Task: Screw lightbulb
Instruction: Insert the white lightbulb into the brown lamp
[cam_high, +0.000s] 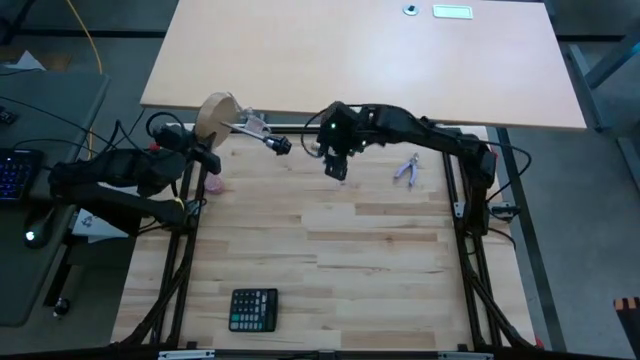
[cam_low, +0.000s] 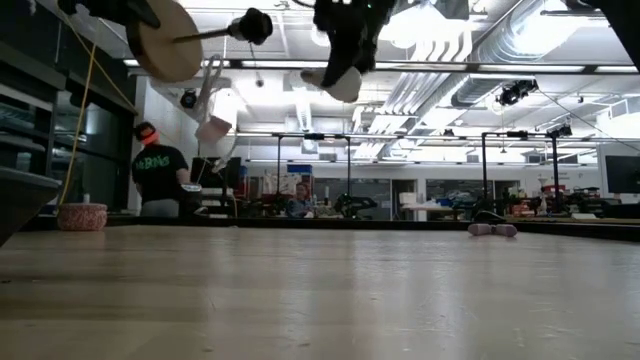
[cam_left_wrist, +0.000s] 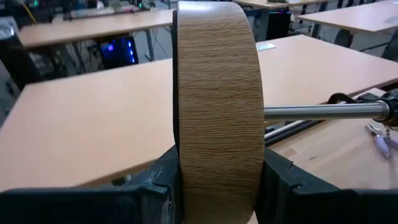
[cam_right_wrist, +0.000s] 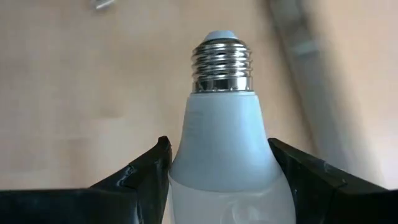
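Lightbulb (cam_right_wrist: 221, 143) sits clamped in right gripper (cam_right_wrist: 221, 168), held up over the table (cam_high: 380, 260) w/ screw base free and pointing out. Left gripper (cam_left_wrist: 217, 186) clamps the wood disc (cam_left_wrist: 217, 93); its rod ends in the black socket (cam_high: 279, 145), near the bulb but apart. To do well: line base axis w/ socket, close gap slowly, turn w/o cross-threading.

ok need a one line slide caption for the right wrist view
Right gripper holds the lightbulb by its white body between both fingers, silvery screw base pointing away over the wooden table.
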